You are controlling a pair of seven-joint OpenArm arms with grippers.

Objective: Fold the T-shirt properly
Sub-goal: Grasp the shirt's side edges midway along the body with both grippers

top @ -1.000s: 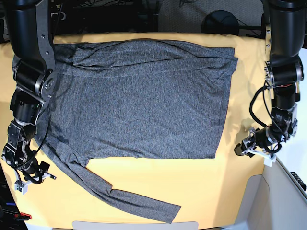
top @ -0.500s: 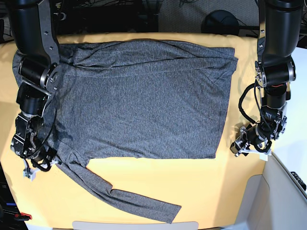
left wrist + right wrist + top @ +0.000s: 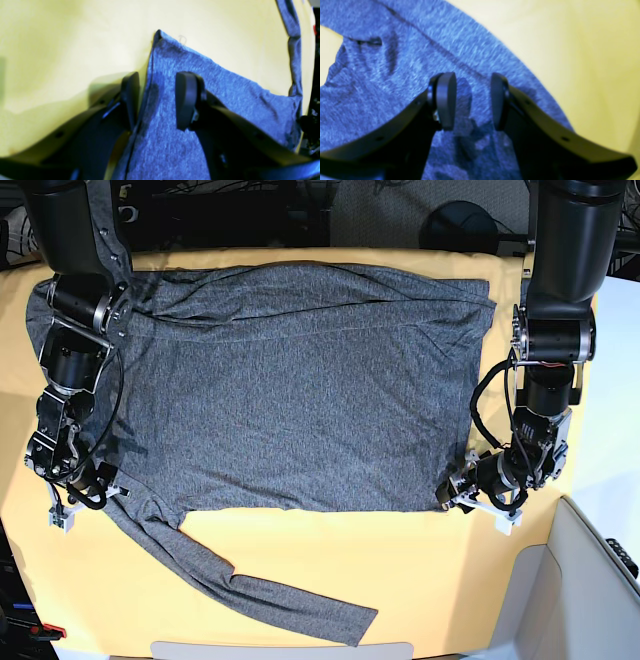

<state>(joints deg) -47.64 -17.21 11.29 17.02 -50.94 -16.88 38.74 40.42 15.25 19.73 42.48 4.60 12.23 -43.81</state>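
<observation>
Straddling T-shirt point(image 3: 300, 390) hem corner, left jaws point(image 3: 156, 100) apart, right jaws point(image 3: 472, 100) apart over sleeve seam

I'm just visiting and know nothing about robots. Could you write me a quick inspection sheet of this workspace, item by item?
Surface: yellow-orange table cloth, bare along the front.
Job's things: grey T-shirt spread flat, one long sleeve trailing toward the front edge.
Clutter: nothing seen.
Grippers: left gripper open, straddling the shirt's side edge near its corner; right gripper open, over the shirt fabric.
Cables: black cable loops along the left arm, more on the right arm.
Surroundings: dark, cluttered background behind the table.
</observation>
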